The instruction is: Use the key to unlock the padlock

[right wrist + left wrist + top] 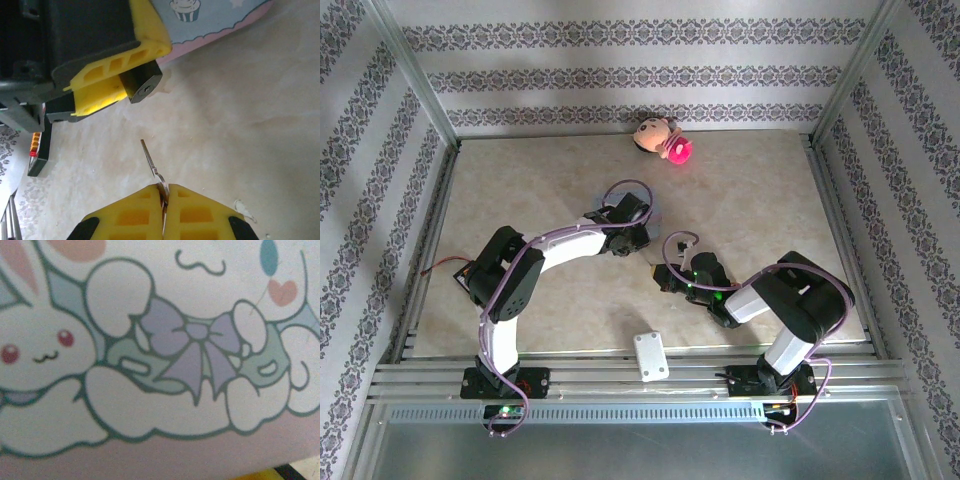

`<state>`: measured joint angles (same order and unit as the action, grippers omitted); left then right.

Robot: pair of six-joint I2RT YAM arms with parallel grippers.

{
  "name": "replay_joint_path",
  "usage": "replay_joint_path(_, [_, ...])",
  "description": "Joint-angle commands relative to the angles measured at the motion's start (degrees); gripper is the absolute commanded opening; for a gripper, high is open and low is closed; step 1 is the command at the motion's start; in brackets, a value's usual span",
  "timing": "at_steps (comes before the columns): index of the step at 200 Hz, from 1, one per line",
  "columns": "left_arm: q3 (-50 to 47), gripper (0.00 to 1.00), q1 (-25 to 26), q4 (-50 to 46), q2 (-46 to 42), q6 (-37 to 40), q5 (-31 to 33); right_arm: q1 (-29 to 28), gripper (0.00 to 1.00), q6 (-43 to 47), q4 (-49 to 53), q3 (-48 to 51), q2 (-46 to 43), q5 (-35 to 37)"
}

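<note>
Two robot arms meet at the middle of a beige table (760, 200). A pale-blue tin (210, 20) printed with cartoon rabbits lies just beyond them. The left gripper (139, 75) is partly closed, its yellow fingers pinching the padlock (142, 86) beside the tin, keyhole turned toward the right arm. The right gripper (164, 196) is fully closed on the key (149, 159), whose blade points toward the lock but is apart from it and a little off line. Insertion appears to be the step in hand. Next, the blade must line up with the keyhole, slide in, then turn.
</note>
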<state>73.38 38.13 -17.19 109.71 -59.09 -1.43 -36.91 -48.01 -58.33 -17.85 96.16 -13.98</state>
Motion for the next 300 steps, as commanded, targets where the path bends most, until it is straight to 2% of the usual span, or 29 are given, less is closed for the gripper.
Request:
replay_joint_path(1, [-0.6,0.14,-1.0,2.1,-3.2,-1.6,-1.4,-0.1,0.00,-0.5,-5.4,-0.3,2.1,2.0])
replay_joint_path(145, [-0.5,0.14,-2.9,4.9,-2.2,-5.9,-7.2,-0.4,0.00,-0.3,-21.1,-0.5,10.2,4.8])
replay_joint_path(300, [-0.4,0.13,-3.4,5.6,-1.7,-7.2,-8.5,-0.9,0.00,1.0,-21.0,-1.5,9.7,5.9])
